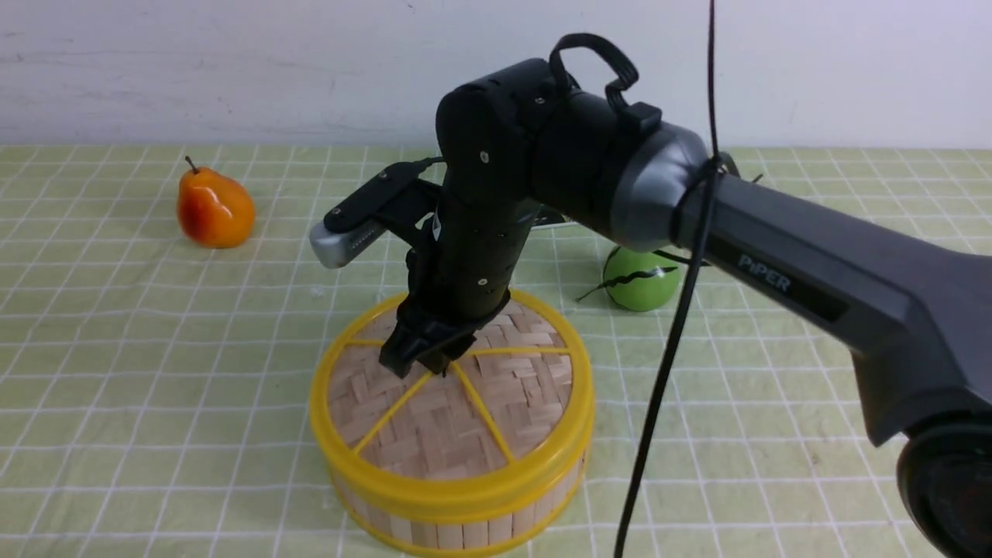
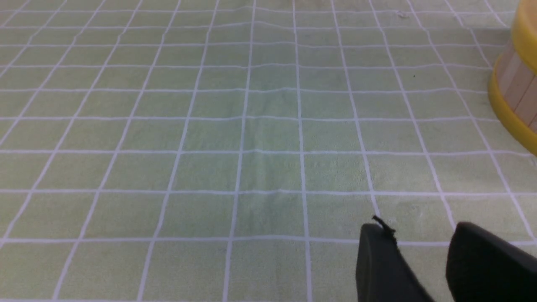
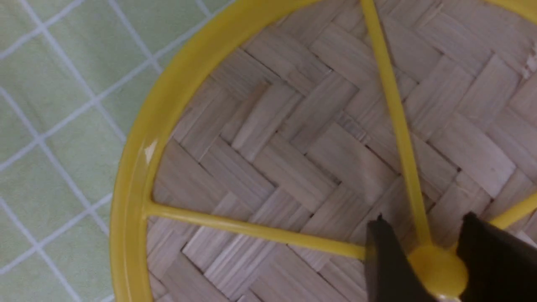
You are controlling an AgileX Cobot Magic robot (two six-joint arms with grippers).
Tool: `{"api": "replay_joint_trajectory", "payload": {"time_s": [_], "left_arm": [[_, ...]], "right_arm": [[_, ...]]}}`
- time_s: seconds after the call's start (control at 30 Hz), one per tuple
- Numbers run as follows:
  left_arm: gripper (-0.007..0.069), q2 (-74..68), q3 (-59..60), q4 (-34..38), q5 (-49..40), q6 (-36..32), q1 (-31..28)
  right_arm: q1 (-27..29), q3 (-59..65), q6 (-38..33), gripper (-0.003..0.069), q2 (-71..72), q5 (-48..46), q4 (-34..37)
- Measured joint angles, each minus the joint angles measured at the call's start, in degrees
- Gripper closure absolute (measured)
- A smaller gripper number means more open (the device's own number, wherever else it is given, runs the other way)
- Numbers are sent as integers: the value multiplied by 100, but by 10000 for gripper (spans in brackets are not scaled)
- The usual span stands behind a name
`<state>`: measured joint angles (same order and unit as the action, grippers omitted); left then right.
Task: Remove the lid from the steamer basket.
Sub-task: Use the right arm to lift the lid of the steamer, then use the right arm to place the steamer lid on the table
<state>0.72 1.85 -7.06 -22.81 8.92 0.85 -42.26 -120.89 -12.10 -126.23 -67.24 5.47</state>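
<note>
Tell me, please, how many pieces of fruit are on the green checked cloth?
2. An orange-red pear lies left of the yellow-rimmed wooden steamer basket; a round green fruit sits right of it, partly behind the right arm, which may hide more.

A plain white wall closes the scene at the back, its surface faintly streaked and scuffed. It meets the tabletop along a straight, level line. As far as the views reach, the tabletop is covered by a pale green cloth ruled into squares by thin white lines. The cloth lies mostly flat, with slight ripples that bend some lines. The light is soft and even, perhaps from overhead, and shadows are only faint.
</note>
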Motion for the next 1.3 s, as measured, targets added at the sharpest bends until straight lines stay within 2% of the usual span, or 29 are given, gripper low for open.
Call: {"api": "replay_joint_trajectory", "payload": {"time_s": [0.03,0.07,0.23,0.4,0.53,0.57,0.7,0.73,0.8,0.87,0.9,0.93,1.17,1.3], "left_arm": [[386,0,0,0,0,0,0],[386,0,0,0,0,0,0],[386,0,0,0,0,0,0],[386,0,0,0,0,0,0],[386,0,0,0,0,0,0],[386,0,0,0,0,0,0],[386,0,0,0,0,0,0],[386,0,0,0,0,0,0],[386,0,0,0,0,0,0],[386,0,0,0,0,0,0],[386,0,0,0,0,0,0],[386,0,0,0,0,0,0],[386,0,0,0,0,0,0],[386,0,0,0,0,0,0]], "right_arm": [[0,-13,0,566,5,-6,1],[0,-13,0,588,14,-6,7],[0,-142,0,581,192,-188,-17],[224,-352,-9,581,1177,-423,-280],[719,-194,-9,581,1969,-421,-274],[1173,278,-9,581,2494,-416,-200],[2033,1764,-12,581,3362,-360,-159],[2078,1863,-12,581,3400,-337,-151],[2638,3193,-12,581,3800,208,-73],[3008,3952,-12,581,3962,756,-51],[3008,4030,-12,581,3962,756,-44],[3260,4600,-12,581,3990,1263,18],[3478,6057,-12,581,3516,3116,179],[3478,6134,-12,573,3207,3401,400]]}}
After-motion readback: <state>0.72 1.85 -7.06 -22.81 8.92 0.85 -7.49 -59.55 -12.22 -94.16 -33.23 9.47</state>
